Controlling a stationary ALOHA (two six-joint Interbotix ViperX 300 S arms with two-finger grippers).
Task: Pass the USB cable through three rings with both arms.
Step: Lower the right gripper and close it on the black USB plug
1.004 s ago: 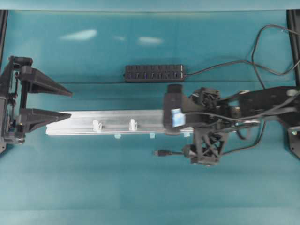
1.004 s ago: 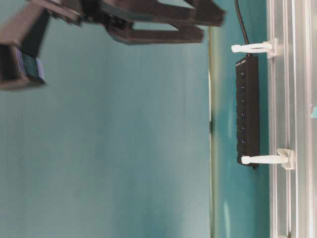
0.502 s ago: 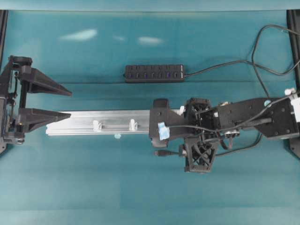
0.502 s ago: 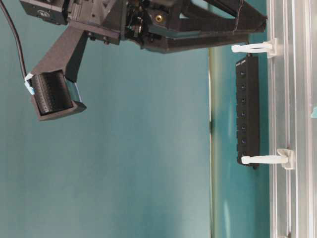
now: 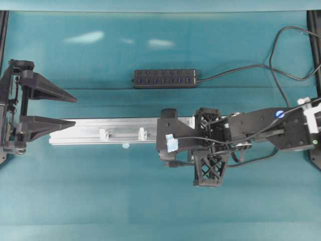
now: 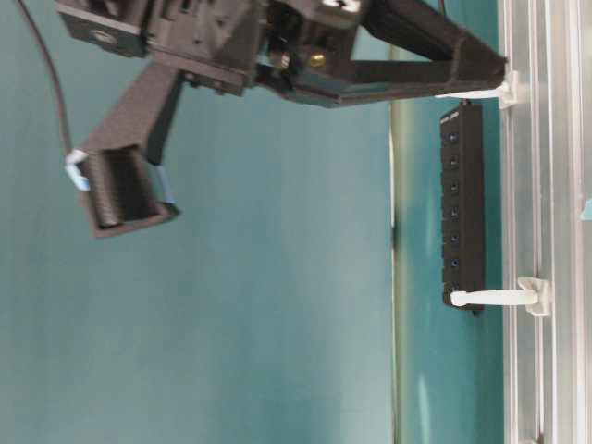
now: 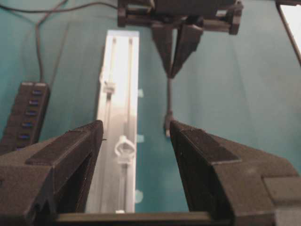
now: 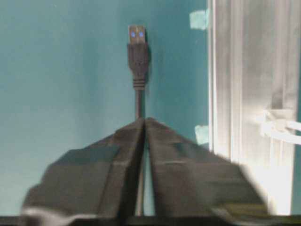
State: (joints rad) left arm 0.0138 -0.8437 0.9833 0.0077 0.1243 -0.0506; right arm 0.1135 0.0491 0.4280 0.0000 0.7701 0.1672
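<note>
The USB cable lies on the teal table just in front of the silver rail, its plug pointing left. My right gripper points down and is shut on the cord a little behind the plug; the pinch shows at the fingertips. Two whitish rings stand on the rail; any third is hidden under the right arm. A ring shows at the right edge of the right wrist view. My left gripper stands open at the rail's left end, empty, with a ring ahead between its fingers.
A black multi-port hub lies behind the rail, and its cord loops off to the back right. Small pale-blue tape tabs sit along the rail's front edge.
My right arm has moved left and lower, and its gripper has shut on the cord behind the plug. The left arm has not moved.
</note>
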